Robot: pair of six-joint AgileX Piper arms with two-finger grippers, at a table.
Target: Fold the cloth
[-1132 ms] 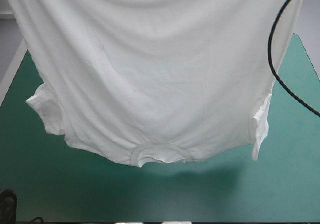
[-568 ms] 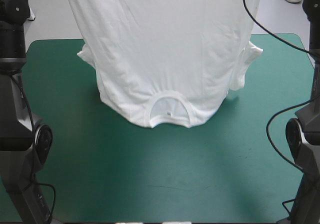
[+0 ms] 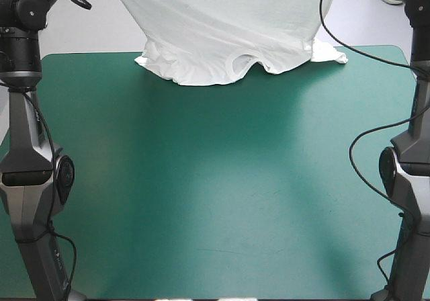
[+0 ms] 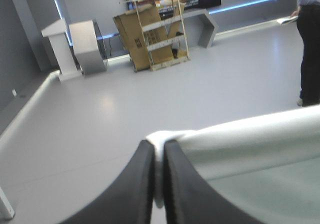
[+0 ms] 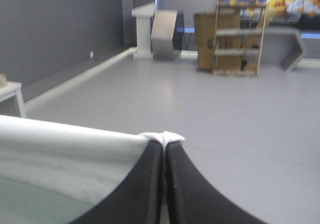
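Left claw (image 4: 158, 151) and right claw (image 5: 163, 146) were clenched on the T-shirt (image 3: 222, 25), which was held high, collar end at the table's (image 3: 215, 200) far edge. A corner could be lost from so thin a pinch, collapsing the spread.

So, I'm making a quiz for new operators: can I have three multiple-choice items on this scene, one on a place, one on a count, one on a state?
1. The lower end of the white short-sleeved fabric T-shirt sits by which edge of the teal-green table cover? A near B far C left
2. How many black fin-fingered pincers grip it? A none B one C two
3. The T-shirt is: A a folded bundle B lifted and hanging C spread flat
Answers: 1 B, its lower end bunches at the far edge; 2 C, the left pincer and the right pincer each pinch white fabric; 3 B, it hangs from above the table.
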